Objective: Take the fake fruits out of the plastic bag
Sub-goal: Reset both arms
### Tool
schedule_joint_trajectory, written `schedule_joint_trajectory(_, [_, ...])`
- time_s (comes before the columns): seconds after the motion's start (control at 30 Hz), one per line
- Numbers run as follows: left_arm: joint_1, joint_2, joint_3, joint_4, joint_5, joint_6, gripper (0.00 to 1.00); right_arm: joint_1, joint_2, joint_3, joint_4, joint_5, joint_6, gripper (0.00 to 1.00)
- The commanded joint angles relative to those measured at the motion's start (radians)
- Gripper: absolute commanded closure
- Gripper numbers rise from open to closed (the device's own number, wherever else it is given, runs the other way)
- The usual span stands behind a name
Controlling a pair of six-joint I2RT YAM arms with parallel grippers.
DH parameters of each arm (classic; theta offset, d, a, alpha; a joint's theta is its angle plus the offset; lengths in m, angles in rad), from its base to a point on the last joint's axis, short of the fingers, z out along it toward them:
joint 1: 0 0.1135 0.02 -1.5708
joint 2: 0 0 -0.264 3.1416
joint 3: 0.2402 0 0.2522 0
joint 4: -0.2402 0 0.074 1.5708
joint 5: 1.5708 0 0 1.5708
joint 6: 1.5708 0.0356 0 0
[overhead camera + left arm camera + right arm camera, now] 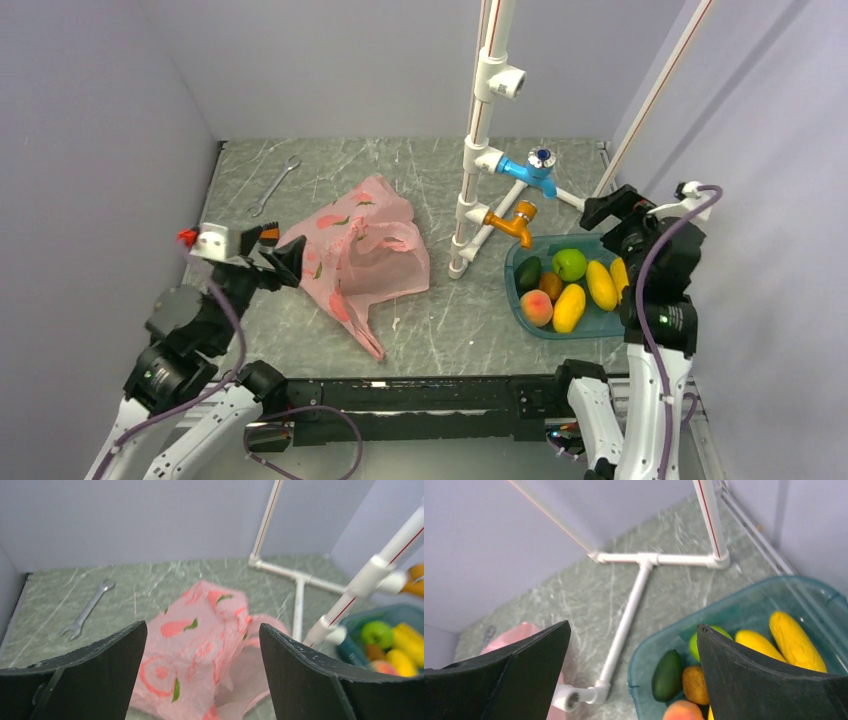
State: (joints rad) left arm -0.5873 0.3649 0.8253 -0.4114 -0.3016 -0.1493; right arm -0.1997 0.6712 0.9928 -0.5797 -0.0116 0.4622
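The pink plastic bag (pixel 360 250) lies slumped on the table left of centre, and no fruit shows through it. My left gripper (pixel 283 258) is open at the bag's left edge. In the left wrist view the bag (pixel 200 650) lies ahead between the spread fingers (pixel 100 675). The fake fruits lie in a teal tub (pixel 513 262) at the right: green apple (pixel 569 264), avocado (pixel 528 273), small brown kiwi, peach (pixel 537 308) and mangoes (pixel 601 285). My right gripper (pixel 612 212) is open and empty above the tub's far edge (pixel 734 600).
A white pipe frame (pixel 470 200) with a blue tap (pixel 535 170) and an orange tap (pixel 512 222) stands between the bag and the tub. A wrench (pixel 272 187) lies at the back left. Grey walls close in the table on three sides.
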Motion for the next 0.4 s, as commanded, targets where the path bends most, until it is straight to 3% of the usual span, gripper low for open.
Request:
schedule_joint_trajectory(0.0, [0.004, -0.007, 0.138, 0.046, 0.021, -0.071, 0.11, 0.002, -0.035, 0.149, -0.019, -0.064, -0.036, 0.00])
schedule_joint_trajectory(0.37, [0.004, -0.010, 0.252, 0.041, 0.061, -0.078, 0.08, 0.002, -0.085, 0.264, -0.065, 0.063, -0.057, 0.00])
